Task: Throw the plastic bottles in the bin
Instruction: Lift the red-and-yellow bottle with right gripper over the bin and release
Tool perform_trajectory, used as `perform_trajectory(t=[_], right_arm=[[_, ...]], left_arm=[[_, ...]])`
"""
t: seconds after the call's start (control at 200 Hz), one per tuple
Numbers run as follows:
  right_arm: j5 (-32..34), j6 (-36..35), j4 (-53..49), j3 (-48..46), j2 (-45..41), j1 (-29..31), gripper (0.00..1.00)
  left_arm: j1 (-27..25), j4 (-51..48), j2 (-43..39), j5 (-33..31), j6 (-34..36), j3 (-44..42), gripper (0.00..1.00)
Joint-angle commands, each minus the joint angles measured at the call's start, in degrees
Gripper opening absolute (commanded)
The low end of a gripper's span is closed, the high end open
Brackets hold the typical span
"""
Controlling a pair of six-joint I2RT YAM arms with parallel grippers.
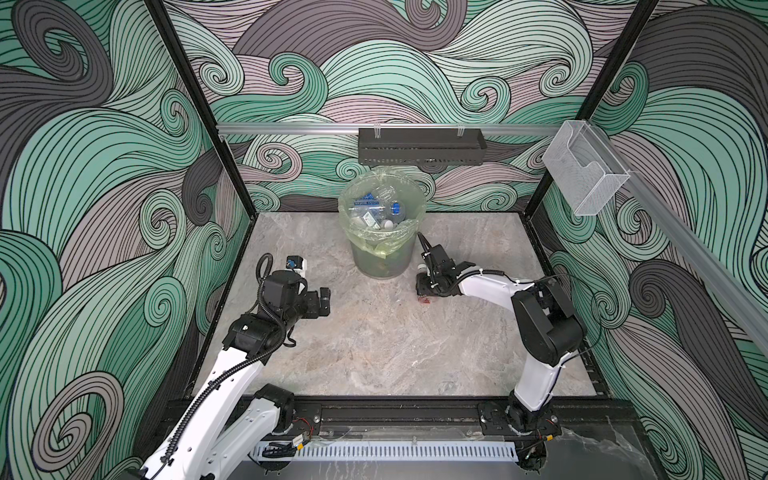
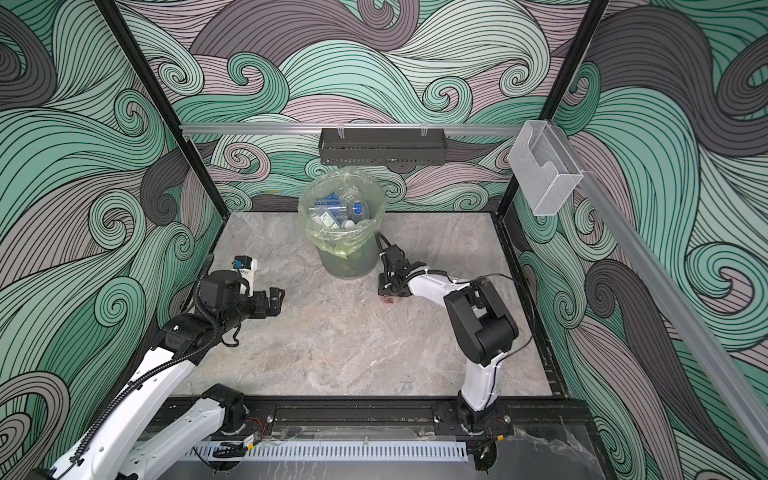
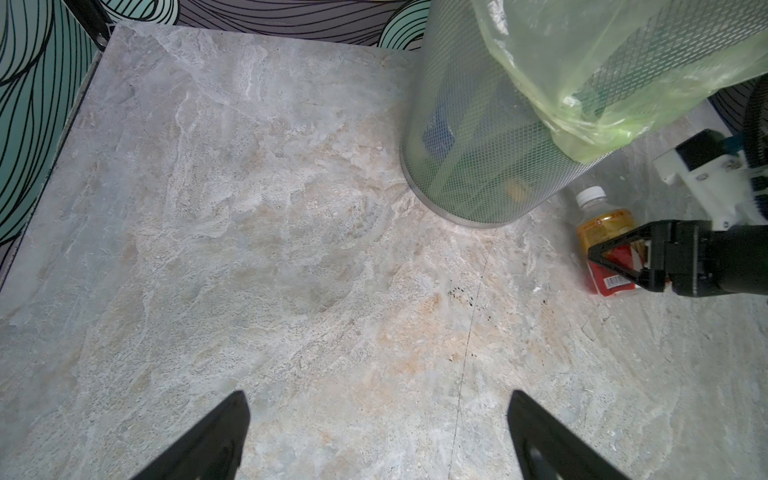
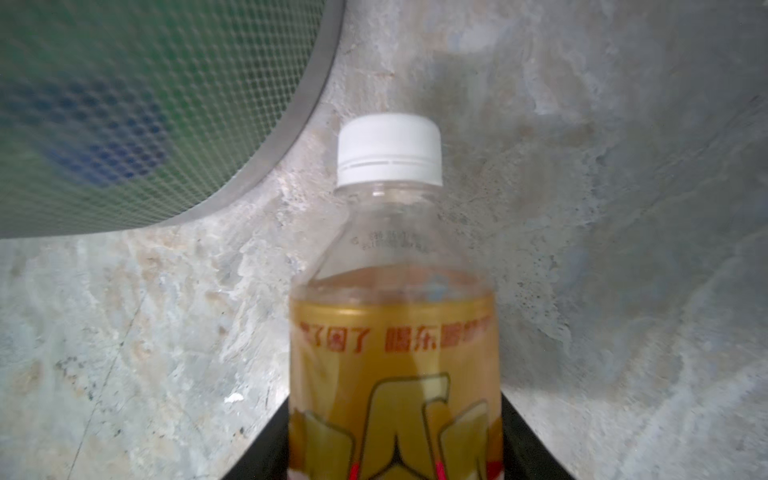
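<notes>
The bin (image 1: 374,262) (image 2: 345,262) stands at 12 o'clock on the table (image 1: 374,353), close to the back wall. A pale green bag (image 3: 602,83) is folded over its rim. Inside it, in both top views, lie heaped plastic bottles (image 1: 378,208) (image 2: 338,208), mostly clear with blue labels.

One amber bottle (image 3: 602,224) (image 4: 395,332) lies on its side on the table at about 4 o'clock from the bin, just beside the bin's base but not touching it. Its white cap (image 4: 388,149) points toward 12 o'clock and its red label end toward 6 o'clock.

The right gripper (image 1: 424,289) (image 2: 386,289) (image 4: 395,395) is down low over this bottle. Its fingers (image 4: 266,449) are closed on the bottle's body, one pressed against each side, while the bottle rests on the table.

The left gripper (image 1: 322,299) (image 2: 276,299) (image 3: 378,395) hangs at 9 o'clock over bare table, well apart from the bin and the amber bottle, and points toward 3 o'clock. Its fingers (image 3: 216,436) are spread wide with nothing between them.
</notes>
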Motion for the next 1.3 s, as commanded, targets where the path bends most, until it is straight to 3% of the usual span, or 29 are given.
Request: perform_trajectory(t=[0.0, 0.385, 0.656, 0.786, 0.901, 1.006, 1.101, 1.166, 1.291], right_arm=[[-0.4, -1.4, -0.3, -1.4, -6.3, -0.3, 0.5], [-4.2, -4.3, 1.6, -10.4, -27.7, -0.3, 0.47], [-9.4, -8.4, -1.5, -3.0, -34.2, -0.2, 0.46], [-11.6, -10.5, 1.3, 8.6, -29.8, -0.2, 0.47], [-13.4, -11.9, -0.8, 26.4, -17.1, -0.3, 0.46], [-12.9, -13.0, -7.3, 45.5, -3.2, -0.4, 0.65], [-11.1, -15.3, -14.2, 58.2, 4.2, -0.3, 0.8], [-9.4, -16.6, -16.4, 60.6, 5.0, -0.5, 0.85], [-6.7, -18.2, -15.1, 54.2, -0.1, -0.8, 0.89]], left_arm=[[0.4, 0.1, 0.6, -0.7, -0.4, 0.2, 0.99], [0.4, 2.7, 2.2, -1.1, -2.2, -0.3, 0.99], [0.4, 3.4, 2.5, -1.2, -3.8, -0.8, 0.99], [0.4, 4.1, 2.2, -0.8, -4.2, -1.5, 0.99], [0.4, 3.5, 2.6, -0.4, -3.4, -1.0, 0.99], [0.4, 2.8, 2.8, -0.2, -2.8, 0.0, 0.99], [0.5, 1.1, 2.8, 0.0, -2.1, 1.7, 0.99], [0.5, 0.4, 2.3, -0.6, -1.6, 2.4, 0.99], [0.5, 1.1, 1.7, -1.7, -0.8, 2.0, 0.99]])
